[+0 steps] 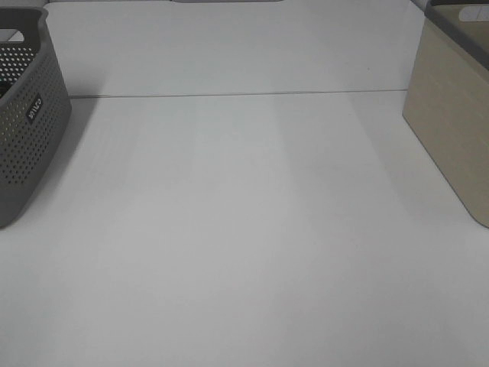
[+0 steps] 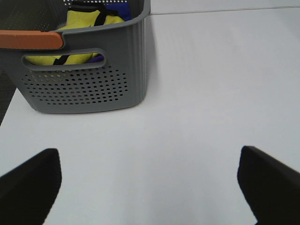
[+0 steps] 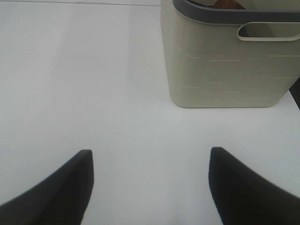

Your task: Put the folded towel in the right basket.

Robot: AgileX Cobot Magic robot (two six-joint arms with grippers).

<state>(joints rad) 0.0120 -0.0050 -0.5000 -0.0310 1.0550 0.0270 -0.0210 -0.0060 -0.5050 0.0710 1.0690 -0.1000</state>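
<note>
The right basket (image 1: pixel 457 115) is beige with a grey rim and stands at the table's right edge; it also shows in the right wrist view (image 3: pixel 225 61), with a bit of brown (image 3: pixel 229 4) showing inside its rim. No folded towel lies on the table (image 1: pixel 244 229). My left gripper (image 2: pixel 149 151) is open and empty over bare table, in front of the grey basket (image 2: pixel 89 79). My right gripper (image 3: pixel 151 151) is open and empty, a short way in front of the beige basket. Neither gripper shows in the exterior high view.
A grey perforated basket (image 1: pixel 27 122) stands at the table's left edge. In the left wrist view it holds yellow cloth (image 2: pixel 89 21) and blue cloth (image 2: pixel 123 9), and has an orange grip (image 2: pixel 30 39) on its rim.
</note>
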